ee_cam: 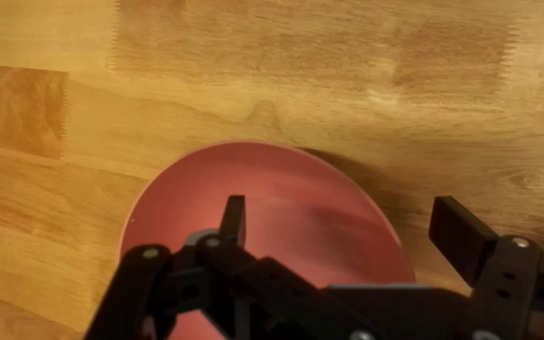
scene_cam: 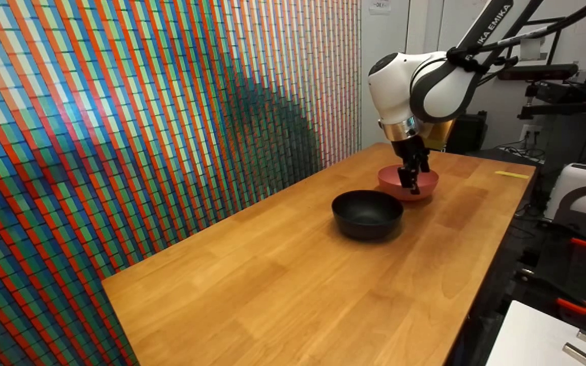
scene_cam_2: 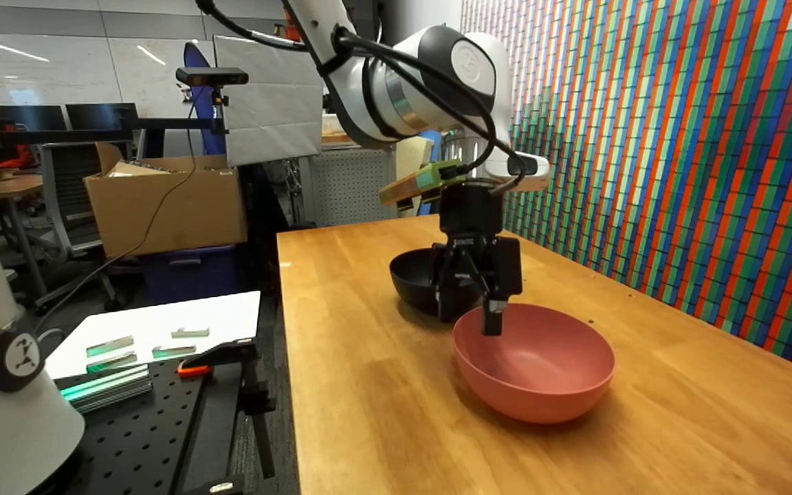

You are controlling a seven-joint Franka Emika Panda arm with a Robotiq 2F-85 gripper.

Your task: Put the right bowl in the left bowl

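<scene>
The right bowl, salmon-red and shallow, sits upright on the table in both exterior views [scene_cam: 428, 184] [scene_cam_2: 540, 371]. It also fills much of the lower wrist view [ee_cam: 291, 193]. The left bowl, black and round, stands upright close beside it [scene_cam: 367, 218] [scene_cam_2: 411, 283]; I cannot make it out in the wrist view. My gripper [scene_cam: 417, 178] [scene_cam_2: 469, 315] [ee_cam: 340, 210] points down at the red bowl's edge nearest the black bowl. Its fingers are wide apart and hold nothing. In the wrist view one finger is over the bowl's inside and the other is outside the rim.
Both bowls are on a long wooden table [scene_cam: 272, 284]. A patterned wall [scene_cam: 171, 127] runs along one long side. A yellow strip [scene_cam: 511, 174] lies near a table corner. A low side table with a white board [scene_cam_2: 162, 323] stands off the opposite side.
</scene>
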